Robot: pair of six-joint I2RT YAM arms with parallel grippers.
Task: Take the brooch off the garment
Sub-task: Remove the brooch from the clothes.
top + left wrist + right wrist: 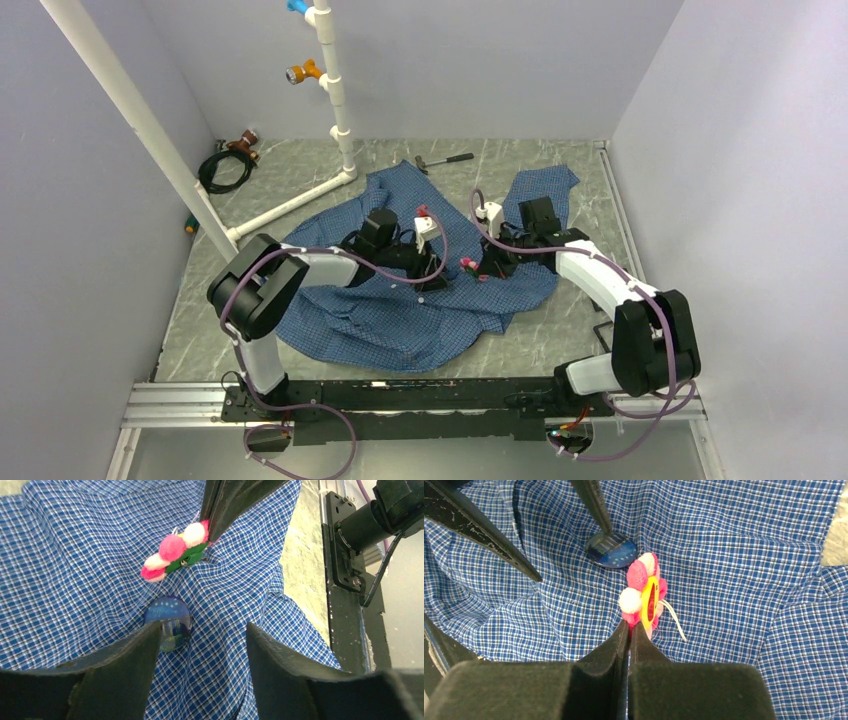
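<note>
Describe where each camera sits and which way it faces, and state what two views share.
Top external: high behind the arm bases, looking down at the table, the shirt and both arms.
Left wrist: on the left arm, looking across the shirt at the brooch; its own left hand, open, at the bottom.
Right wrist: on the right arm, looking down at the shirt; its own right hand pinches the brooch.
Shared: both wrist views show the brooch, a round blue disc and the opposite hand's fingers.

Pale lilac walls (480, 70) — grey marbled tabletop (190, 330)
</note>
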